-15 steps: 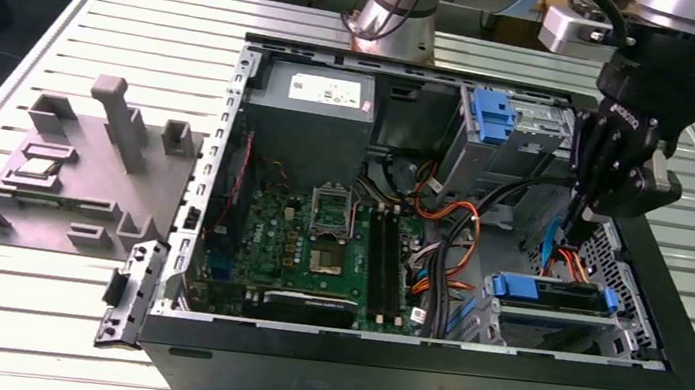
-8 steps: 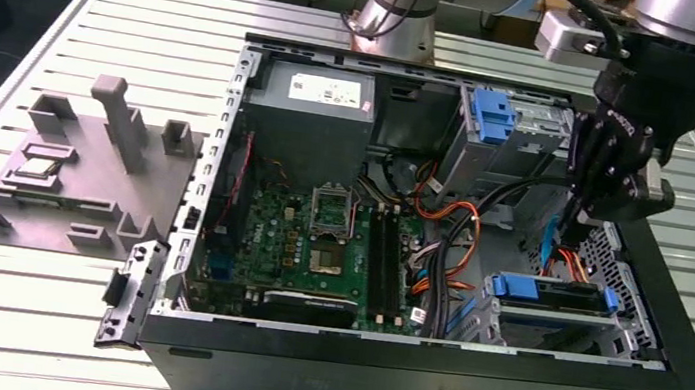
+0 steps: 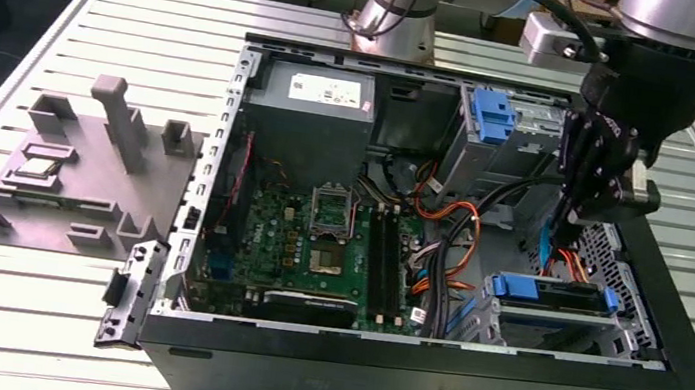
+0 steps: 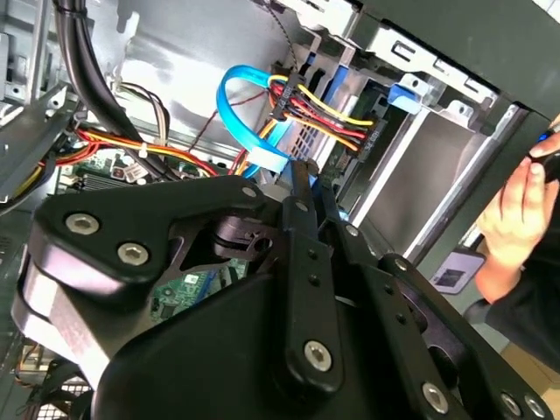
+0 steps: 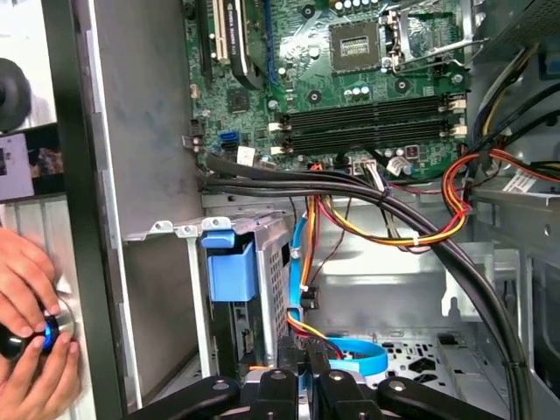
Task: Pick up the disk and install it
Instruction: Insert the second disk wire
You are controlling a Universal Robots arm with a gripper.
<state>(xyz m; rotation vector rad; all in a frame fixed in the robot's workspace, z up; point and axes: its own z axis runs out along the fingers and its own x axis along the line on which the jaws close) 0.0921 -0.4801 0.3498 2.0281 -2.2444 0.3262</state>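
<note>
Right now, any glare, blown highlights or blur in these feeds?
Second wrist view: chassis wall washed pale by glare, the gripper linkage close to the lens and dark. First wrist view: even light, motherboard crisp. Exterior view: table slats bright, case interior shadowed.

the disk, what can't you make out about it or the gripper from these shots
- Blue-bracketed drive: no label can be made out, so it may or may not be the disk; too small in the exterior view.
- Its seating depth: first wrist view, bay walls hide it.
- Gripper: what it holds, if anything; second wrist view, its own black body blocks it.
- Hand: cut off by the picture's edge.
</note>
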